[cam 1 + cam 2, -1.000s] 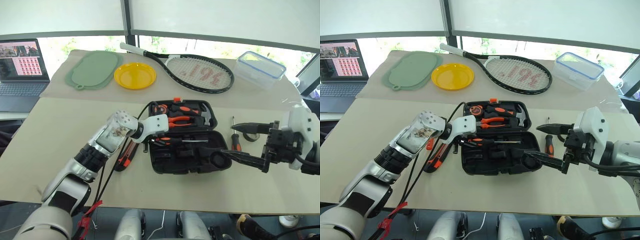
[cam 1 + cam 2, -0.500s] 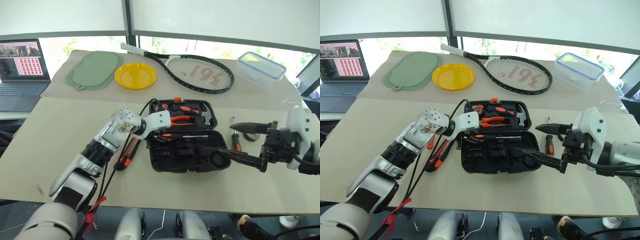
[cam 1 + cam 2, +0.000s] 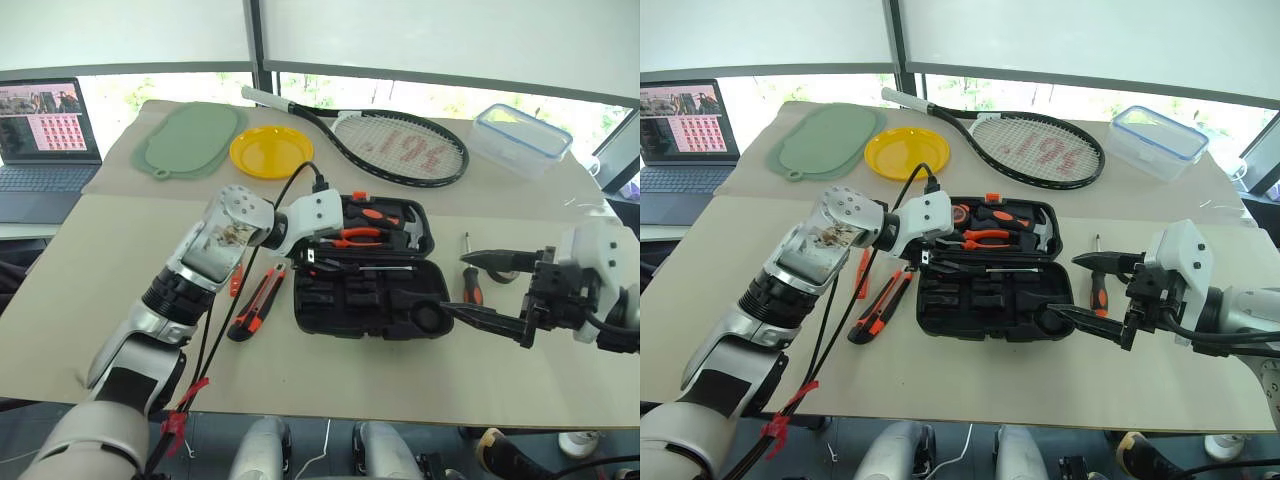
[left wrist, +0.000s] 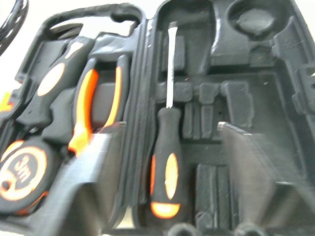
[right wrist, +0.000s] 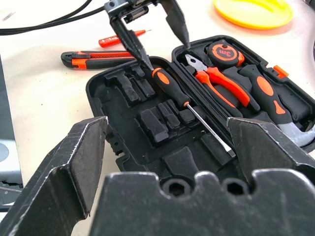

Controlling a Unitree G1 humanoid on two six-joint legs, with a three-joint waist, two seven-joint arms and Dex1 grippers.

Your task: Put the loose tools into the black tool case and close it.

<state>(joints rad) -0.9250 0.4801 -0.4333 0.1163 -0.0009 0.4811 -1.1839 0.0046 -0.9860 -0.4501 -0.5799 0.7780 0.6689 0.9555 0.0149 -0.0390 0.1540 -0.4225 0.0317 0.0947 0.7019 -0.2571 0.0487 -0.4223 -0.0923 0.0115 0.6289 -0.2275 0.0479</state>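
Left wrist view, moulded black tool case (image 4: 236,98), rubbery screwdriver (image 4: 166,167)

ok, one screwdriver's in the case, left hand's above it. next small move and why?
Probably swing the left hand, open and empty over the screwdriver in the black tool case, out to the utility knife beside the case. The knife and the slim tester screwdriver lie loose on that side; another screwdriver sits by the right hand.
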